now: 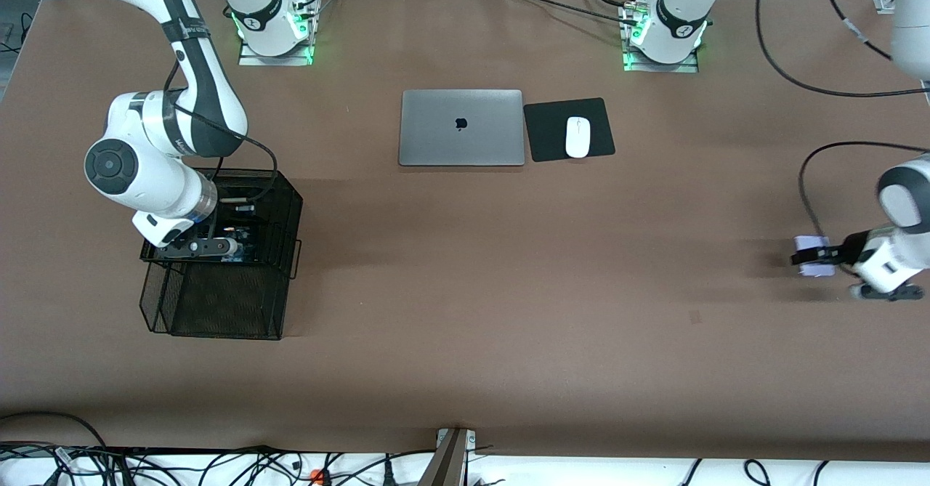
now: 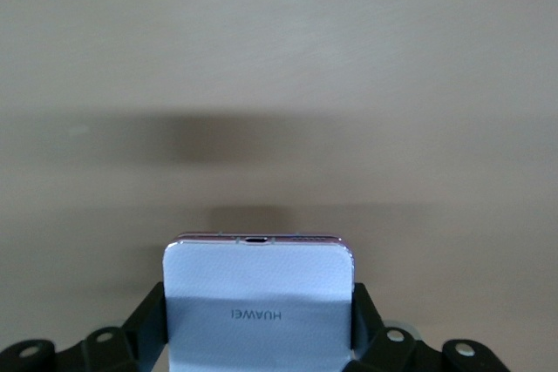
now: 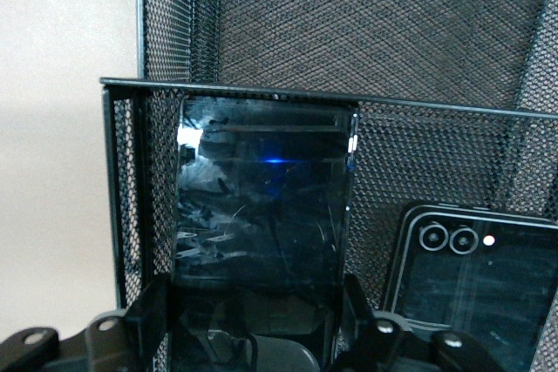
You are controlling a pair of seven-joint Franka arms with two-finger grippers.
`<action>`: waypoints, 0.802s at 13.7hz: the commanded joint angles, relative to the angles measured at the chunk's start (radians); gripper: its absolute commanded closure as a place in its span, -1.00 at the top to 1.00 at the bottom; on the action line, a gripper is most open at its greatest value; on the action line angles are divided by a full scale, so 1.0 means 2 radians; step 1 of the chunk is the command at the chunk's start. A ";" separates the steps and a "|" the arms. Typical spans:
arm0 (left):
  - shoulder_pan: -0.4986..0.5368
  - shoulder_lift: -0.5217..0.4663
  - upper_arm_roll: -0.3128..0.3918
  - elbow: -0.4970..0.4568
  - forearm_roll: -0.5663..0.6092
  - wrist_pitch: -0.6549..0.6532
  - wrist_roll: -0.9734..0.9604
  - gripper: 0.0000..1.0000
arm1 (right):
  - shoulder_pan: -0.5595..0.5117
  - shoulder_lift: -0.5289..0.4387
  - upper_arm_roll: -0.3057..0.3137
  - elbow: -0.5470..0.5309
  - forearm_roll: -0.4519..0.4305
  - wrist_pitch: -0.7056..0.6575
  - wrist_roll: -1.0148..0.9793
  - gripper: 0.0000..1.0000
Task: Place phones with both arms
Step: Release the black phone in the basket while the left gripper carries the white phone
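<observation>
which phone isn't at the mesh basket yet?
The white phone, held by the left gripper over bare table at the left arm's end. Both black phones are at the basket.

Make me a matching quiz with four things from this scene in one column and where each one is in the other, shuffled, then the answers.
Things:
1. lavender phone
2. long black phone
3. white mouse
4. squarish black phone

Places:
A. on the black mouse pad
B. held by the left gripper
C. resting in the mesh basket
D. held by the right gripper in the basket

Pairs: 1-B, 2-D, 3-A, 4-C
</observation>
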 commanded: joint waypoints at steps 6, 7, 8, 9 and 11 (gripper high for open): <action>-0.210 -0.001 0.010 0.003 -0.005 -0.015 -0.254 -1.00 | 0.003 -0.011 -0.002 0.075 0.012 -0.076 -0.008 1.00; -0.240 -0.001 0.012 0.004 -0.005 -0.018 -0.291 -1.00 | 0.003 -0.009 -0.002 0.103 0.014 -0.103 -0.007 0.99; -0.266 0.001 0.012 0.004 -0.004 -0.018 -0.324 -1.00 | 0.004 -0.008 -0.001 0.125 0.026 -0.124 -0.007 0.99; -0.288 0.001 0.012 0.007 -0.004 -0.018 -0.351 -1.00 | 0.006 -0.007 0.000 0.142 0.045 -0.133 -0.007 0.99; -0.334 0.005 0.012 0.019 -0.004 -0.018 -0.394 -1.00 | 0.006 0.002 0.001 0.169 0.065 -0.144 0.012 0.99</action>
